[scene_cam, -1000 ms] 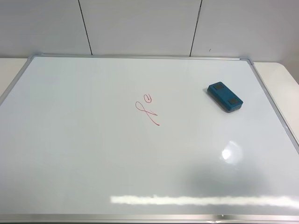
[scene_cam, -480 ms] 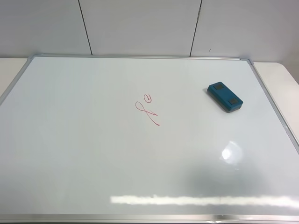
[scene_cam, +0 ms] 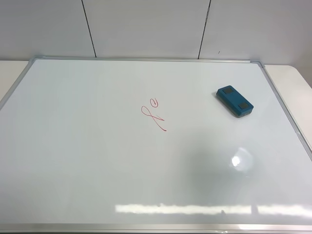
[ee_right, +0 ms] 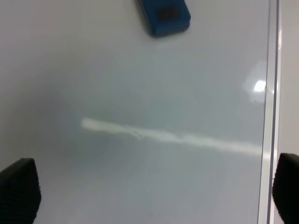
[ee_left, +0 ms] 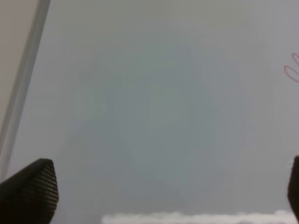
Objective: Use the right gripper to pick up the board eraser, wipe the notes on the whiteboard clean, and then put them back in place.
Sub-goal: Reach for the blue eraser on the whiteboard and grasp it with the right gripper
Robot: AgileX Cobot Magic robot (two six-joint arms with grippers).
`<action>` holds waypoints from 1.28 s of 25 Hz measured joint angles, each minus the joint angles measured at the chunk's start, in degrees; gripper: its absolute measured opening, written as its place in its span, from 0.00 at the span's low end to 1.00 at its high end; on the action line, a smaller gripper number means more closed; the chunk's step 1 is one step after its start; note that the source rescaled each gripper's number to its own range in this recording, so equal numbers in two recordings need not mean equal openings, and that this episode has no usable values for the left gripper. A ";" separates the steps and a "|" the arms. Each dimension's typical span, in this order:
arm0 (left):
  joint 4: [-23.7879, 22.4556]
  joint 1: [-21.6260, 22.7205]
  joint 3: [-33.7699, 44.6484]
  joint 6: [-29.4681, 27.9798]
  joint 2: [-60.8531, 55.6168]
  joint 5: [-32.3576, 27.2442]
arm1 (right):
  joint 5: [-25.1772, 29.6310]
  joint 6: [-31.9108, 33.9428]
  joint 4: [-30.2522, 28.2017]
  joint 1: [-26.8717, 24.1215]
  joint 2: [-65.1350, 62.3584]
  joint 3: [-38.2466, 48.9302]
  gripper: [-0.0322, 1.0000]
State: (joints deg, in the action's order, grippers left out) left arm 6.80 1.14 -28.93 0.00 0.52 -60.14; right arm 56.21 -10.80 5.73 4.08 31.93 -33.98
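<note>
Stock on my screens, 4 entries.

1. Right gripper [ee_right: 153,191]: jaws spread wide, only the 2 tips in my wrist view, nothing between them. It does not show in the high view.
2. Board eraser [ee_right: 163,16]: lies flat on the whiteboard [ee_right: 140,93], well ahead of the right gripper and roughly in line with the gap of its jaws. The silver frame [ee_right: 271,93] runs near 1 fingertip. I judge it light, with a stiff shell. Its rounded corners and the glossy board suggest it could skid if nudged. Best hold: across the narrow width, on the 2 long flanks, mid-length between the 2 dark patches.
3. Notes [scene_cam: 155,117]: red scribble, well apart from the eraser, over towards the left gripper's side.
4. Left gripper [ee_left: 161,191]: wide open, empty, above bare board.
</note>
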 joint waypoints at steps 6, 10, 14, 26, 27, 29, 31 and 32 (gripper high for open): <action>0.00 0.00 0.00 0.00 0.00 0.00 | -8.53 -5.73 0.24 0.00 22.51 -4.33 0.88; 0.00 0.00 0.00 0.00 0.00 0.00 | -8.70 -8.45 2.73 0.07 36.59 -15.97 0.86; 0.00 0.00 0.00 0.00 0.00 0.00 | -4.64 -12.53 4.75 0.73 47.58 -28.48 0.91; 0.00 0.00 0.00 0.00 0.00 0.00 | 0.96 -13.64 5.54 4.54 72.97 -49.54 1.00; 0.00 0.00 0.00 0.00 0.00 0.00 | 0.96 -13.64 5.40 4.54 74.24 -49.73 1.00; 0.00 0.00 0.00 0.00 0.00 0.00 | 0.97 -13.64 4.62 4.57 77.02 -49.85 1.00; 0.00 0.00 0.00 0.00 0.00 0.00 | 1.25 -13.52 3.29 4.62 79.11 -49.85 1.00; 0.00 0.00 0.00 0.00 0.00 0.00 | 1.46 -13.18 2.72 4.64 79.96 -49.85 1.00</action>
State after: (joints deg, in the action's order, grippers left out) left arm 6.80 1.14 -28.93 0.00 0.52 -60.14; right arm 57.67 -23.98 8.45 8.71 111.89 -83.83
